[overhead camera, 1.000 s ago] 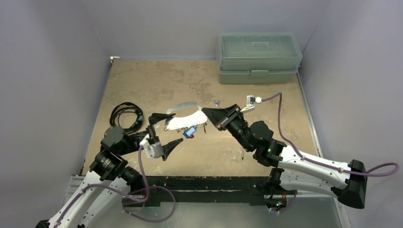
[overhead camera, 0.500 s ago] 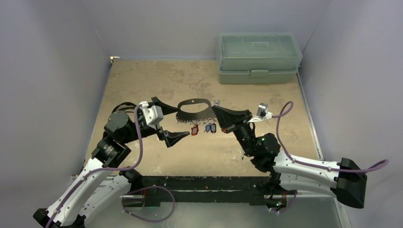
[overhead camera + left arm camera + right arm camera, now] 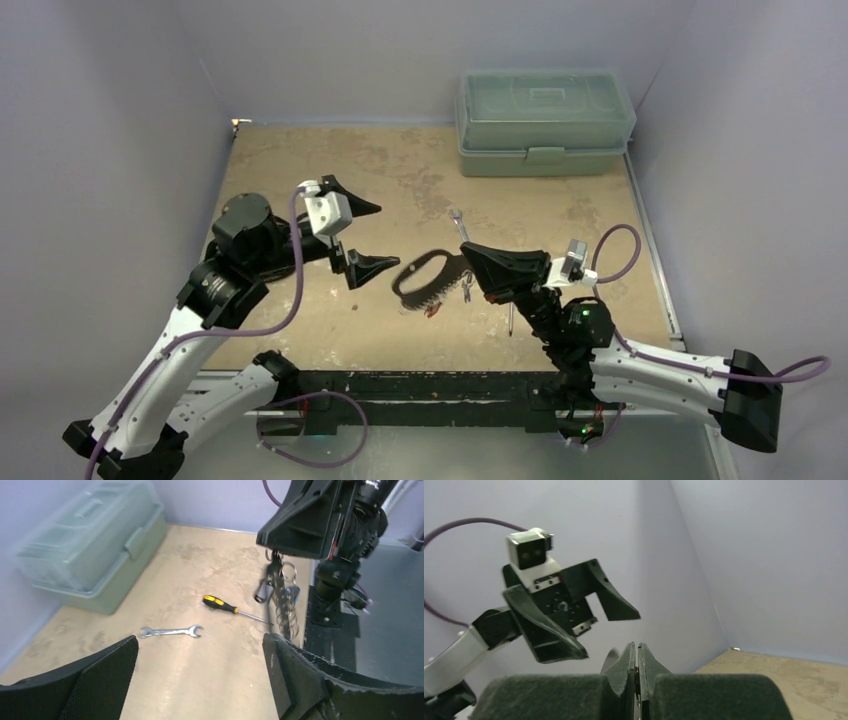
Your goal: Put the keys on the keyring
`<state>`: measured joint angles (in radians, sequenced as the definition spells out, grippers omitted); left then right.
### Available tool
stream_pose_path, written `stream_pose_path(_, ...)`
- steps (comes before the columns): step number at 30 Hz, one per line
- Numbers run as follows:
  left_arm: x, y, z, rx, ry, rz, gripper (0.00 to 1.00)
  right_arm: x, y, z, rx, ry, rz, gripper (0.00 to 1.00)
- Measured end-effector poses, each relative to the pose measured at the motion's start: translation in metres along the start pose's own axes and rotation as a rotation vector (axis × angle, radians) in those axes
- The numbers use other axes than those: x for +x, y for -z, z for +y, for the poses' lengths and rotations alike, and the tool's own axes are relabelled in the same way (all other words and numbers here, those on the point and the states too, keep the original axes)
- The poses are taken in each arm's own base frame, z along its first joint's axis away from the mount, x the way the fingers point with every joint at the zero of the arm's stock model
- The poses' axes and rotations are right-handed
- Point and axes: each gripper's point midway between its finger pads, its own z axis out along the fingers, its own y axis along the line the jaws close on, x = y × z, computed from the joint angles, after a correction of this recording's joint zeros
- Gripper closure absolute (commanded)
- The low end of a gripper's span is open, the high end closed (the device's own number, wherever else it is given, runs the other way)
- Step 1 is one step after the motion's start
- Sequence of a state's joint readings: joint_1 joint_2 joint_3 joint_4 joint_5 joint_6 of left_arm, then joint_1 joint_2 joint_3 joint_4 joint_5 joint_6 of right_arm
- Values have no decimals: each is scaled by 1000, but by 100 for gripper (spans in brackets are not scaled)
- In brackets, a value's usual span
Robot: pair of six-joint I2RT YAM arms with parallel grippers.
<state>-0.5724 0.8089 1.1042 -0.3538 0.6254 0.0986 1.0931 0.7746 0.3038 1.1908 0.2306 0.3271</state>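
Top external view: the right gripper point(image 3: 468, 256) is seen clamped tight on the flat grey metal D-shaped keyring point(image 3: 428, 288), which is held up above the tan table point(image 3: 330, 170) and extends left from the fingertips. Small coloured-headed metal keys point(image 3: 261, 590) are hung beneath it. The left gripper point(image 3: 364, 237) is spread wide, near the keyring but apart from it. A yellow-and-black-handled screwdriver point(image 3: 220, 603) and a silver wrench point(image 3: 170, 630) are laid on the table beyond. A translucent green plastic toolbox point(image 3: 545, 120) is set at the far edge.
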Motion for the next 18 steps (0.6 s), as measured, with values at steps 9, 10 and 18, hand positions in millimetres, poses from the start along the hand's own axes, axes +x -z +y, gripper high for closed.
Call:
stream_pose_path(9, 47, -36, -12, 202, 144, 128, 23, -9, 7, 15, -84, 15, -12, 100)
stream_pose_path(10, 48, -37, -15, 220, 158, 125, 23, -9, 7, 15, -84, 17, -12, 100)
stream_pose_path(18, 66, -33, -31, 243, 235, 67, 21, 5, 6, -1, -15, 31, 18, 100)
